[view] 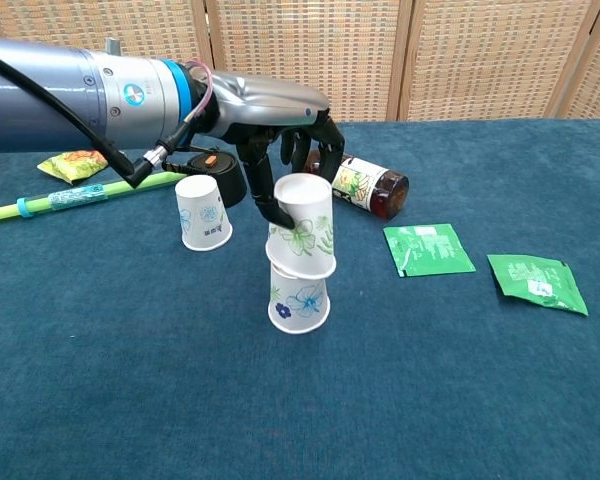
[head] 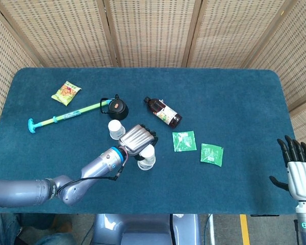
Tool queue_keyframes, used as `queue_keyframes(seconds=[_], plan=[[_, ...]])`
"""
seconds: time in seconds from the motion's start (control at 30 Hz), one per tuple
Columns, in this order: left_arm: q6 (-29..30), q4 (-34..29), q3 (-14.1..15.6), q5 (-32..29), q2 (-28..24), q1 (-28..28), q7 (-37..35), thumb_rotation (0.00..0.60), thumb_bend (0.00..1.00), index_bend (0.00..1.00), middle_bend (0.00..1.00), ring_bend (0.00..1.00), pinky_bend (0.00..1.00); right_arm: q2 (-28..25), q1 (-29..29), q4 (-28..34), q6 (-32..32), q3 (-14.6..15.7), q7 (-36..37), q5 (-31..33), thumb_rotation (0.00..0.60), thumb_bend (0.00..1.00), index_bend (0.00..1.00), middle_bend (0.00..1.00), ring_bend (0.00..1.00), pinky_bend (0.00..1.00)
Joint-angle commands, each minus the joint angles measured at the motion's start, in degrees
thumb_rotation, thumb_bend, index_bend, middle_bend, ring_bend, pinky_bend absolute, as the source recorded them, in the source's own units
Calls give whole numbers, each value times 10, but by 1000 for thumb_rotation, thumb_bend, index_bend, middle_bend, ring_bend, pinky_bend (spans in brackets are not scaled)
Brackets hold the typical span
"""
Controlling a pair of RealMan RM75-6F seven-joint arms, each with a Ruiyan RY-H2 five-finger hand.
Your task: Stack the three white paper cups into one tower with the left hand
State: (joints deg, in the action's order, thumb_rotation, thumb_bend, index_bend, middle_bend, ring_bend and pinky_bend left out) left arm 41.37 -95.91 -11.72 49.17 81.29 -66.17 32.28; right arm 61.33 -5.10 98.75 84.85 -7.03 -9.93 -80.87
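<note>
The blue table [head: 234,102] carries two upturned cups [view: 203,212], a bottle [view: 358,184], two green sachets [view: 428,249], a snack packet [head: 66,93].

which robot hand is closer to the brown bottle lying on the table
Left. The left robot hand holds a paper cup just in front of the brown bottle. The right robot hand sits far away at the table's right edge, holding nothing.
</note>
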Motion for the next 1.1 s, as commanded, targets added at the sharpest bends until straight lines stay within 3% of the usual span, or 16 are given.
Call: queue_keyframes(seconds=[0.03,0.63,0.7,0.77,0.83,1.1], plan=[[3,0,5,-4,0,-3,-6,600,269,529,352,386,306,-1,1,1,2,0,2,0,600,0,0,0,0,0],[23,-27,30,-16,-26,-16,-8,600,253,503,331,359,273,-2,1,1,3,2,1,-1,600,0,0,0,0,0],[20,-29,31,-21,-28,-18,-10,600,164,415,252,279,241,-2,1,2,3,2,0,-1,600,0,0,0,0,0],[17,-31,35,-21,-32,-19,-11,600,26,157,69,81,124,-1,1,2,4,2,-1,-1,600,0,0,0,0,0],[5,-38,42,-28,-43,-22,-13,600,0,15,0,1,28,-1,1,1,3,2,-1,-1,600,0,0,0,0,0],[40,-18,33,1,-63,-10,-35,600,0,0,0,0,0,1,-1,0,0,3,-4,1,600,0,0,0,0,0]])
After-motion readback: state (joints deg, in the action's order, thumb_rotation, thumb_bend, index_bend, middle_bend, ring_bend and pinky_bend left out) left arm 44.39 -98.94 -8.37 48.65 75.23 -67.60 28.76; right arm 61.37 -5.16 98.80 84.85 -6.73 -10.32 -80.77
